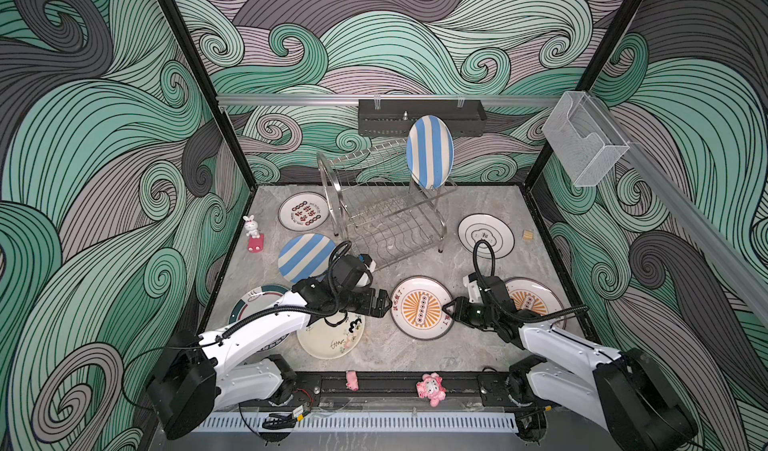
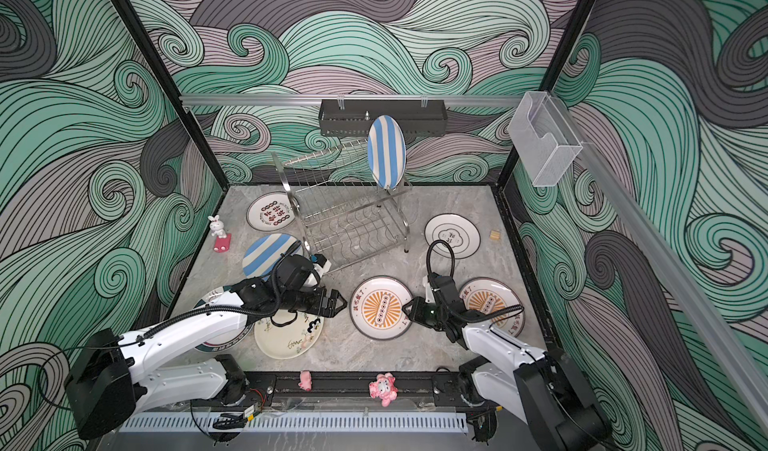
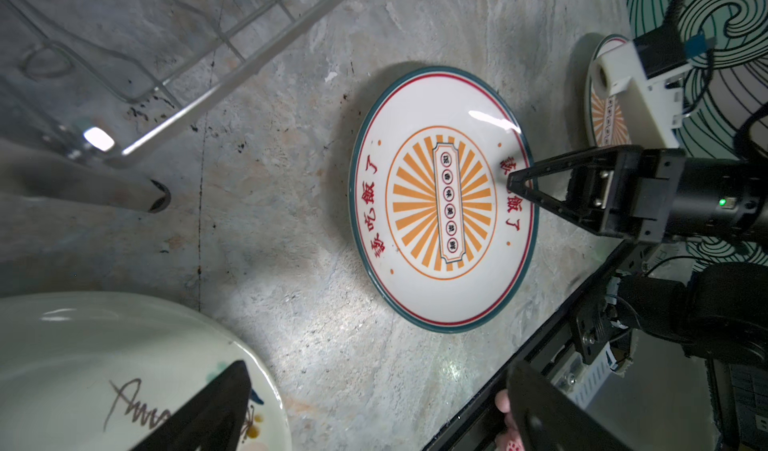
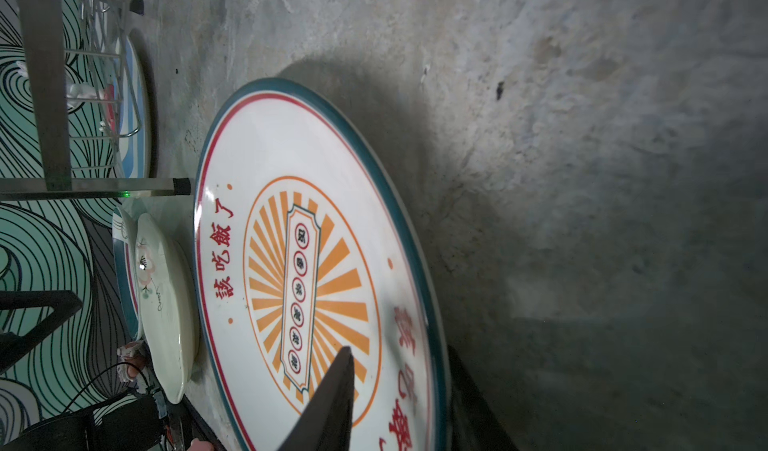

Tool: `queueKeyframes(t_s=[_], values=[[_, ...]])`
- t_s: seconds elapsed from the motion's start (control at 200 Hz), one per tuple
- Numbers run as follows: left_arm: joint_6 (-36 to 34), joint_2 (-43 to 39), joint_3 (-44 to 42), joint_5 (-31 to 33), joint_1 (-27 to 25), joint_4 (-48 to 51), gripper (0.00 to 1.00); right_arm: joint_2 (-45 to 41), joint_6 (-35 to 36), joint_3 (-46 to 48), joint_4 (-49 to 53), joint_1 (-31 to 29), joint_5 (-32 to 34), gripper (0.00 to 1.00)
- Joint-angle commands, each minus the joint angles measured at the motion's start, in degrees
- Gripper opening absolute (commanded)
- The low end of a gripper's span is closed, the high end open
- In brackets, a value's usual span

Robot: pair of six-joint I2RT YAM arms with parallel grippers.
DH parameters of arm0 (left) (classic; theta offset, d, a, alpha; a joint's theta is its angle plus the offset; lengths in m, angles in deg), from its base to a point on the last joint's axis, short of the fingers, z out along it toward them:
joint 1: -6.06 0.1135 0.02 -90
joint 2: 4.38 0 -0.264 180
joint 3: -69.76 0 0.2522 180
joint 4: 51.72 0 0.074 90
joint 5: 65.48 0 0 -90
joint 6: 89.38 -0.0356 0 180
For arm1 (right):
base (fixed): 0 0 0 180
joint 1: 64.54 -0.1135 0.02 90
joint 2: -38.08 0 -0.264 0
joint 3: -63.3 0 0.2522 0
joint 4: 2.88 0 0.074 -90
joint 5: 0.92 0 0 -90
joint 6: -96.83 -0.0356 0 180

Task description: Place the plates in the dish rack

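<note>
Between right tool's closing fingers at right rim: centre sunburst plate point(image 1: 419, 309), on bench point(image 1: 390, 361), near side of dish rack point(image 1: 376, 220). Spread wide, empty, just left of it: left tool point(image 1: 387, 302). Upright in rack's far-right top tier: blue-white striped plate point(image 1: 430, 152)

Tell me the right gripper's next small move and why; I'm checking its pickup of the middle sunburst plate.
Probably squeeze fully shut on the rim before any lift. The right gripper has its tips at the rim of the middle sunburst plate, one finger over its face, nearly together; the plate lies flat on the table and a firm pinch isn't evident.
</note>
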Motion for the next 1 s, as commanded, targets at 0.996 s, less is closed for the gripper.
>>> queueKeyframes(t_s=[0.996], values=[[-17.85, -10.88, 10.29, -1.12, 22.29, 18.66, 0.98, -18.67, 7.76, -12.40, 24.98, 0.48, 6.95, 0.00]])
